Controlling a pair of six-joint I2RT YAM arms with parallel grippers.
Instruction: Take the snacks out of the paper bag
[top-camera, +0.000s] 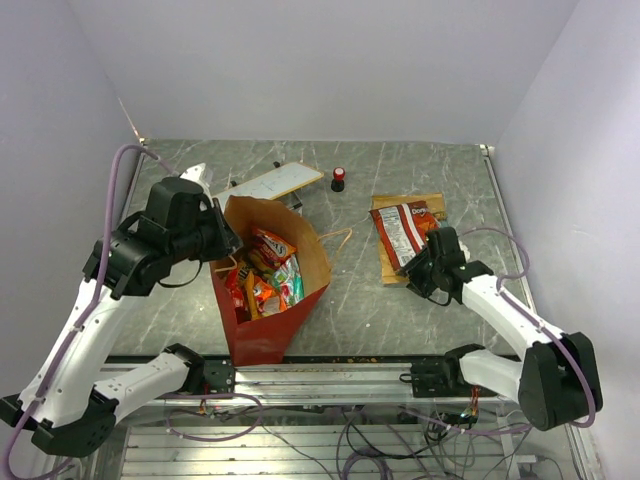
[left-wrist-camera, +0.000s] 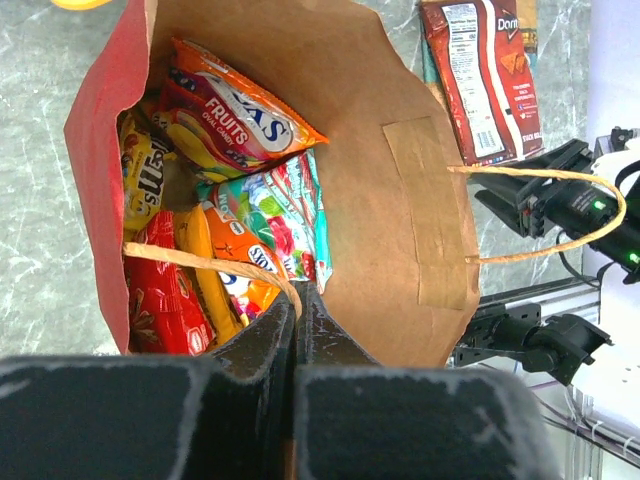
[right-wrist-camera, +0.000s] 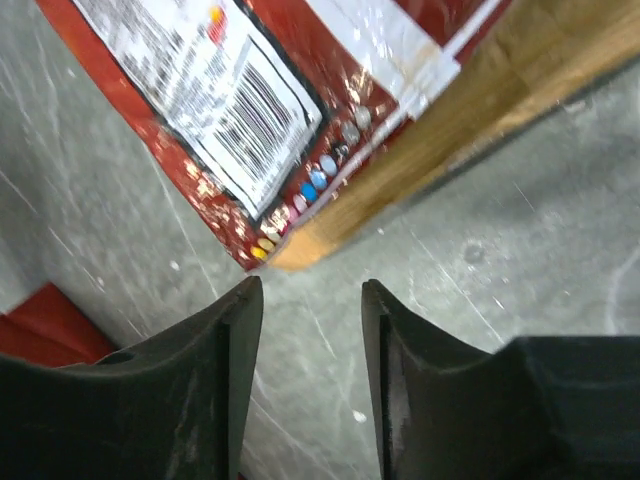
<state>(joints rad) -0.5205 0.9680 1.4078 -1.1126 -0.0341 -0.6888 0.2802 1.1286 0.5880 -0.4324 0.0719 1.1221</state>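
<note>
Your left pincer (left-wrist-camera: 297, 305) clamps the paper bag (left-wrist-camera: 380, 130) handle to keep it open; your right pincer (right-wrist-camera: 312, 300), at its three o'clock, gapes empty beside a chip packet (right-wrist-camera: 200, 90).

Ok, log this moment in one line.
left gripper: shut on bag handle | right gripper: open, empty, near red packet outside bag | snacks: several in bag

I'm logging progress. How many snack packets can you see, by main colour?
Red: 2 (Doritos packet outside the paper bag, red packet inside it)
Orange: 2 (Fruits packet, lower orange packet)
Yellow: 2 (M&M's packet, golden-yellow packet)
Multicolour: 1 (multicolour packet)
Total: 7 visible
</note>
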